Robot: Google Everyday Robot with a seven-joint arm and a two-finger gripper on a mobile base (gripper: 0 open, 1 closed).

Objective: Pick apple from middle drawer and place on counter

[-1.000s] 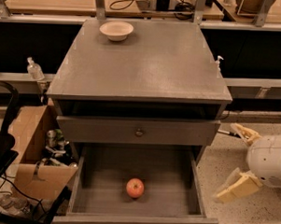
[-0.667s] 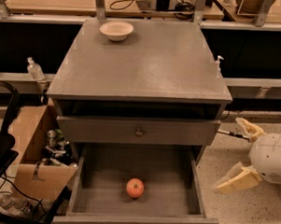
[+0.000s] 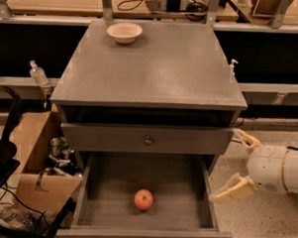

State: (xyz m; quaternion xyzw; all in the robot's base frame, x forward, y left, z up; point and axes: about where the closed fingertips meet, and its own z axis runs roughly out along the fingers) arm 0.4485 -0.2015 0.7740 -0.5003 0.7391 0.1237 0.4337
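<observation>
Progress early: middle drawer (image 3: 111, 184) stands pulled out, apple (image 3: 143, 199) lying on its floor, roughly centred, toward front, untouched. Gripper (image 3: 238, 165) off to right of drawer, outside its side wall, fingers spread wide, nothing between them. Left to do, by my reckoning: reach in, grasp, lift, set down on counter (image 3: 156, 71). Counter carries white bowl (image 3: 124, 32) near back left corner. Apple small, round, red-orange, paler yellowish patch near top; apart from all drawer walls.

Bowl (image 3: 124, 32), cardboard box (image 3: 33, 143), perhaps a bottle (image 3: 38, 74)
</observation>
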